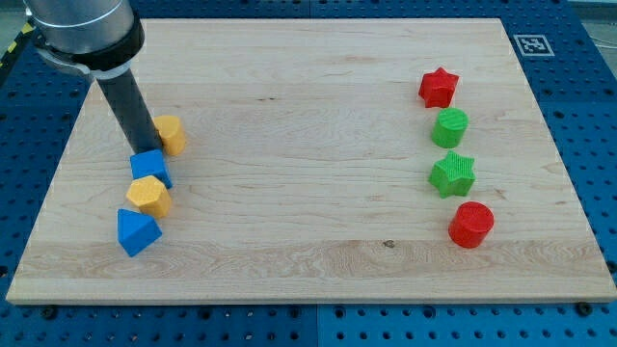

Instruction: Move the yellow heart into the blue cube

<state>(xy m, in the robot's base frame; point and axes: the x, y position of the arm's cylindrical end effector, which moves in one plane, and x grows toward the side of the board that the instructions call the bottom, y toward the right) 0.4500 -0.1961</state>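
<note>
A yellow block (172,134), which looks like the heart, lies at the view's left, just right of my rod. The blue cube (151,168) sits right below it, nearly touching. My tip (142,152) stands at the blue cube's upper left edge, with the yellow heart close to its right. A second yellow block (149,197), with angular sides, touches the blue cube from below.
A blue wedge-like block (136,231) lies below the second yellow block. At the view's right stands a column: red star (439,87), green cylinder (449,126), green star (452,174), red cylinder (470,224). The wooden board (308,260) ends near the left blocks.
</note>
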